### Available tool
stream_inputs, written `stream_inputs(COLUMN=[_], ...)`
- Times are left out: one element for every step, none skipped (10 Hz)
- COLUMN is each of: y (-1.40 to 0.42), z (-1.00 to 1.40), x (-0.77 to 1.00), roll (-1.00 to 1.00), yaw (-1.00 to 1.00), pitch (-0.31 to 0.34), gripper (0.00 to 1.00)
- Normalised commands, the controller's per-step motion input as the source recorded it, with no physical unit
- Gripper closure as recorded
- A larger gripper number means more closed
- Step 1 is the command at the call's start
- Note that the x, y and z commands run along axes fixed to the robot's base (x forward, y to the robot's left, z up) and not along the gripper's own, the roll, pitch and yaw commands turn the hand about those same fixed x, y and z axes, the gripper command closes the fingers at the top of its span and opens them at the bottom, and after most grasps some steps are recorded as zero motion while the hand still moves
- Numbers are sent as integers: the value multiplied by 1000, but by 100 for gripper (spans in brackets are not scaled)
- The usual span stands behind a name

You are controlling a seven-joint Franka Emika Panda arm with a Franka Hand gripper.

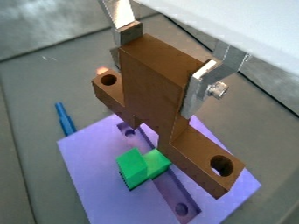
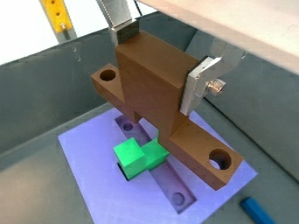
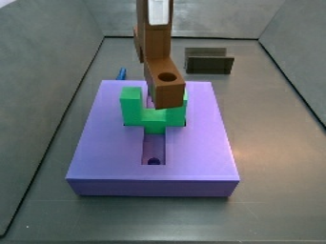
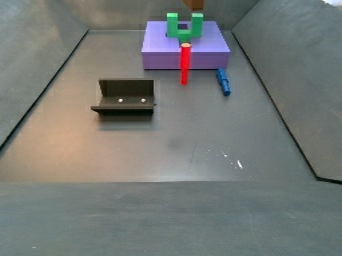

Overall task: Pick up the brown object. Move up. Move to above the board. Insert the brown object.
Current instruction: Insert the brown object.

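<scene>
Gripping tight, the end effector [image 1: 163, 72] holds the small wood-brown piece with the flat bar and round holes [image 1: 158, 105] by its upright post, between two silver finger plates. It hangs over the big lavender-purple slab with the long slot [image 3: 109, 143], right by the green U-shaped block [image 3: 147, 112]. So the picking up, the lifting and the move over the board look done. I think only the last job is left: push the piece down into the slot. How deep it sits now is hard to tell.

Even diffuse light, soft shadows, slightly blurry low-resolution views
</scene>
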Motion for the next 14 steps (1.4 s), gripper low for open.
stream_inputs(y=[0, -214, -297, -229, -143, -34, 0, 0, 0, 0, 37, 69, 66, 0], z=[-380, -103, -109, -160, -114, -191, -360, -471, -400, -303, -271, -294, -334, -337], x=[-23, -29, 0, 54, 0, 0, 3, 220, 106, 9, 0, -3, -46, 0], roll=[-146, 363, 500, 469, 226, 76, -14, 0, -10, -13, -26, -21, -9, -11], yaw=[-140, 0, -329, -497, -511, -440, -500, -569, -643, -517, -334, -137, 11, 160], pitch=[-66, -41, -10, 43, 74, 64, 40, 97, 103, 69, 24, 0, 0, 0], gripper=[100, 100, 100, 100, 100, 100, 100, 100, 100, 100, 100, 100, 100, 100])
